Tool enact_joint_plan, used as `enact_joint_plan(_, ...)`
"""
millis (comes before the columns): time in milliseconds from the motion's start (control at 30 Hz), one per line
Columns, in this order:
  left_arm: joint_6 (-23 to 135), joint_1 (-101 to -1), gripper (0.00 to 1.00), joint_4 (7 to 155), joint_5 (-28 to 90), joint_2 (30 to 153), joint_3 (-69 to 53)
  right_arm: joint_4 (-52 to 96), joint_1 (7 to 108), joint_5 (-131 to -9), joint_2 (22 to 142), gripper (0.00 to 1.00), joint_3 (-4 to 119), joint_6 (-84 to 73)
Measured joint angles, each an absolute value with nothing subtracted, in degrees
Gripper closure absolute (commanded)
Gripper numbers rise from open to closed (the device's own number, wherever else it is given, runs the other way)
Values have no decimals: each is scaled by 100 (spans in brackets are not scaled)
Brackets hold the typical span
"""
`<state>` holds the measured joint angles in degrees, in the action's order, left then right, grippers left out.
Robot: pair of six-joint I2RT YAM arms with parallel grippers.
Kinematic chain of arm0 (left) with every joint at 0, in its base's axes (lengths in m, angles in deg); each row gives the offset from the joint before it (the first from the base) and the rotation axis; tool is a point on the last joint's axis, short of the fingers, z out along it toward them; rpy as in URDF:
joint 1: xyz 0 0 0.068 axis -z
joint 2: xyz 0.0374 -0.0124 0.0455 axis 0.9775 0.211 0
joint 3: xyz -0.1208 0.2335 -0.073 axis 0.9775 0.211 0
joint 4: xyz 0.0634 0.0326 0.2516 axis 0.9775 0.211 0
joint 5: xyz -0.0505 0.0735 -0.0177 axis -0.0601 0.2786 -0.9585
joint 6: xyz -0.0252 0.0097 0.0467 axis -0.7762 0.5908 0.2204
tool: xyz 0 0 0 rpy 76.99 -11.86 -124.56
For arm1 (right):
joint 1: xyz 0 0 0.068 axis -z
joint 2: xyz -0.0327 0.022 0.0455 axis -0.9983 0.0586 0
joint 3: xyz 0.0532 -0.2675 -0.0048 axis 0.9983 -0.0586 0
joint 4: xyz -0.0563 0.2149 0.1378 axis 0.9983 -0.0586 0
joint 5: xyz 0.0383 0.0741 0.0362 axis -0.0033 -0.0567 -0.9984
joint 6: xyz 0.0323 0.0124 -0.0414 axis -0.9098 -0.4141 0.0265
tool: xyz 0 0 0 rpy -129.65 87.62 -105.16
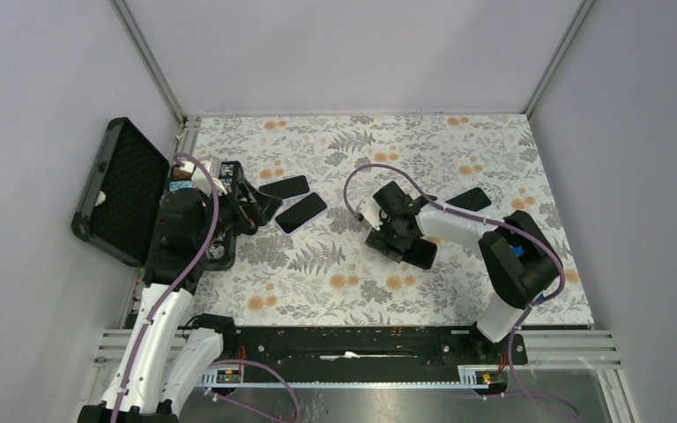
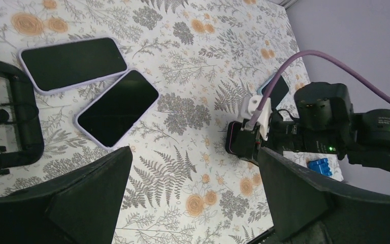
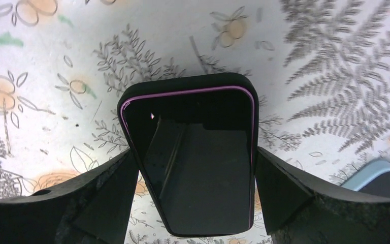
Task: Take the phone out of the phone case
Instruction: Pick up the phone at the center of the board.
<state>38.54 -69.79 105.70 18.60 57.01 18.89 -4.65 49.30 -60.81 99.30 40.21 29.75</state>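
right gripper (image 3: 194, 152): jaws wide, astride the phone (image 3: 198, 168), one finger (image 3: 106, 198) against each long edge, holding it.
phone: tilted and screen-up just off the floral table (image 1: 353, 291), centre-right of the top view, held in the right gripper. It is still seated in the phone case (image 3: 183, 82).
phone case: black, with a thin purple line running inside its rim. In the right wrist view its top end points toward the top of the frame.
left gripper (image 2: 195, 157): jaws fully spread, nothing between them, above bare tablecloth. It sits left of centre in the top view.
lilac-cased phones: two, screen-up, side by side at an angle in the upper left of the left wrist view: one (image 2: 73, 63) and the other (image 2: 117, 108). Both are just beyond the left fingers and apart from them.
blue-cased phone (image 1: 469, 198): on the table, upper right of the right gripper in the top view. Its corner shows at the lower right of the right wrist view.
black hard case (image 1: 119, 189): open, foam-lined, at the far left of the top view, off the table edge.
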Motion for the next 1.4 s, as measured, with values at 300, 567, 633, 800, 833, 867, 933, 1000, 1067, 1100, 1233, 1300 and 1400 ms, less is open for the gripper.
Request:
enact_joint_plan(300,2586,-6784,4,9658,1711,6038,2879,540,4926,-6055,9091,50,3772,1902)
enact_joint_plan(567,1797,-5462,5,8677,1908,6860,3217,1078,4926,-6571,8569,50,3577,894)
enact_joint_plan(633,1729,-5160,8,8273,1995,7194,3217,1211,4926,-6748,8466,50,3433,702)
enact_joint_plan(800,1782,-4588,11,7501,2249,8178,3217,1668,4926,-6955,8317,50,3055,429)
enact_joint_plan(833,1830,-4481,11,7394,2341,8342,3217,1790,4926,-6999,8293,49,2974,394)
enact_joint_plan(867,1882,-4400,11,7302,2419,8466,3217,1906,4926,-7038,8274,47,2893,368)
enact_joint_plan(933,1994,-4225,11,7112,2583,8702,3215,2123,4926,-7086,8258,46,2764,317)
enact_joint_plan(1000,2083,-4107,11,6931,2677,8884,3211,2363,4926,-7095,8234,46,2624,254)
enact_joint_plan(1067,2129,-4033,11,6749,2741,9089,3176,2636,4926,-7130,8164,47,2436,188)
enact_joint_plan(1100,2138,-4015,11,6653,2747,9179,3161,2783,4926,-7150,8118,47,2333,153)
enact_joint_plan(1233,2145,-3995,16,6187,2765,9625,3095,3196,4926,-7235,8024,48,2054,35)
enact_joint_plan(1300,2118,-3995,21,5949,2760,9861,3064,3312,4926,-7255,8018,48,1990,-24)
enact_joint_plan(1400,2055,-3995,31,5658,2734,10125,3043,3408,4926,-7290,8018,48,1942,-94)
